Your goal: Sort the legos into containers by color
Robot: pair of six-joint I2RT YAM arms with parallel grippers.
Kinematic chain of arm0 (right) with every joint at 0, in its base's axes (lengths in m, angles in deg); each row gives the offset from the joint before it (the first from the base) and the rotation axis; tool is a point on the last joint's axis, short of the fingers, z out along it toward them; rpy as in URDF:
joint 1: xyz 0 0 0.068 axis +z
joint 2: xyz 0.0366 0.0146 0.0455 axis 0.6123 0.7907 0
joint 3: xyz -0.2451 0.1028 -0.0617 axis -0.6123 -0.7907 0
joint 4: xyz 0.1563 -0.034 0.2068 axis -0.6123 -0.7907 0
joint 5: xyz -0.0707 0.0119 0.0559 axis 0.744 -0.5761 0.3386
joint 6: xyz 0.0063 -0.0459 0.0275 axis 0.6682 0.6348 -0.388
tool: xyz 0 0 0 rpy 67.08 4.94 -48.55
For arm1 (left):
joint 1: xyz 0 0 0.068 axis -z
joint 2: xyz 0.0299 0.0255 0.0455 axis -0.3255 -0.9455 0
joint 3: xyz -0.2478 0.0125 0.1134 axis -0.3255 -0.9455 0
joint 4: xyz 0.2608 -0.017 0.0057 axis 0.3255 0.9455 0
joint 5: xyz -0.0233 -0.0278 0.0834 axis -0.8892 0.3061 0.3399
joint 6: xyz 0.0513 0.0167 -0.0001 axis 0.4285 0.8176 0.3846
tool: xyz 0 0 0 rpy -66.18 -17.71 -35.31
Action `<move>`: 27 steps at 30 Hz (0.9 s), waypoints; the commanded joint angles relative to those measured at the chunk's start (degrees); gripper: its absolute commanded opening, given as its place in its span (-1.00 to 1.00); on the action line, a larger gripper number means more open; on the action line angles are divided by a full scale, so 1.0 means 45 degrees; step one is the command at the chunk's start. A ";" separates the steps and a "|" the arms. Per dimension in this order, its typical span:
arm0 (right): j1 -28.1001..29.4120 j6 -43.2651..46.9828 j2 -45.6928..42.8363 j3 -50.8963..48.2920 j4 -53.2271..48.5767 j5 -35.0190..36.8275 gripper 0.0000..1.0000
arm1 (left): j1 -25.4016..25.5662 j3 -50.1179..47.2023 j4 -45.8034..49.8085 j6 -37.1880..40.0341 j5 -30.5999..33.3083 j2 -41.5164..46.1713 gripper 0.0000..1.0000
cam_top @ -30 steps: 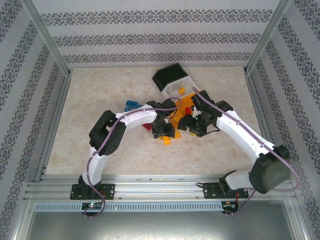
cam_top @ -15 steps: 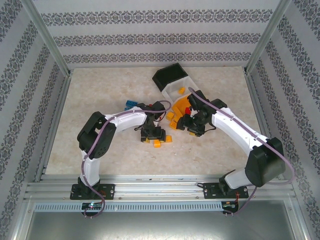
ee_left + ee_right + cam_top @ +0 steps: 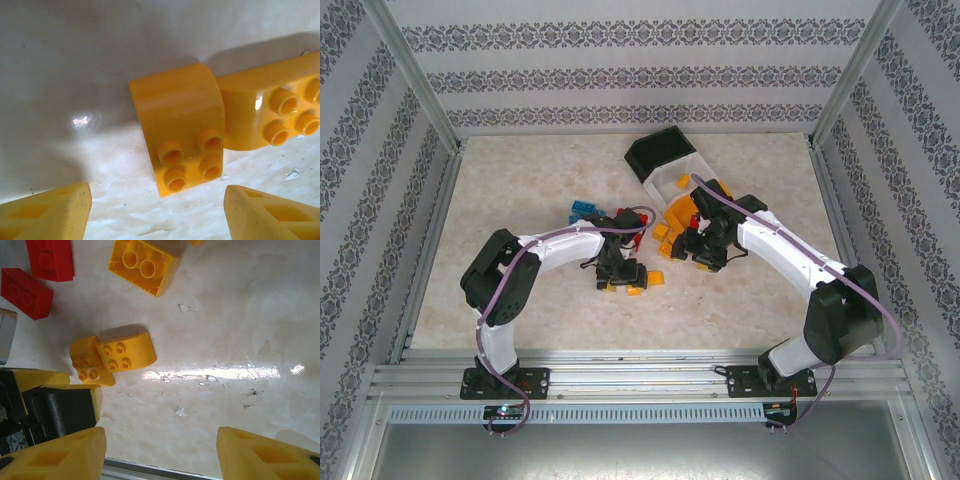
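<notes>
My left gripper [image 3: 620,274] is open and low over the table, its fingers [image 3: 50,210] apart in front of two orange-yellow legos [image 3: 180,135] lying side by side. My right gripper [image 3: 705,252] [image 3: 160,440] is open with nothing but bare table between its fingers [image 3: 265,455]. The same yellow pair [image 3: 112,357] lies to its upper left. Two red legos [image 3: 25,292] and an upturned yellow one [image 3: 142,265] lie farther off. The black bin [image 3: 658,150], white bin [image 3: 678,180] and orange bin [image 3: 678,210] stand in a row, the orange one partly hidden by the right arm.
Light blue legos [image 3: 582,210] lie left of the bins. A red lego [image 3: 638,238] sits between the arms. The two grippers are close together, and the left one's finger [image 3: 60,410] reaches into the right wrist view. A metal frame rail [image 3: 150,472] runs along the near edge.
The left gripper has drawn back to the left and toward the near edge, staying low over the yellow legos. The right gripper lowered slightly, and its arm swung in toward the bins.
</notes>
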State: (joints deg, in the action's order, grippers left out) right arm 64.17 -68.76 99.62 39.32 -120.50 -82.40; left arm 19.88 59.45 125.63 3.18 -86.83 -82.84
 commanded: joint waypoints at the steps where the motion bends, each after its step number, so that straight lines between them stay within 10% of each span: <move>1: 0.0087 0.0176 0.0089 0.0203 -0.0070 0.0051 0.21 | -0.0103 -0.0007 -0.0196 0.0191 -0.0180 -0.0333 0.40; 18: 0.0082 0.0297 -0.0125 -0.0302 0.0075 0.0035 0.21 | -0.0045 0.1259 -0.0030 0.0142 -0.0272 -0.1257 0.44; 27: -0.0076 0.0277 -0.0210 -0.0308 0.0112 0.0074 0.21 | -0.0064 0.2017 0.0471 0.0548 0.0000 -0.2134 0.10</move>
State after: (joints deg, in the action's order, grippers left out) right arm 64.12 -68.54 99.60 38.47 -119.82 -82.42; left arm 19.88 67.08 131.68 3.57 -87.31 -89.66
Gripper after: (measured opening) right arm 0.605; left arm 0.581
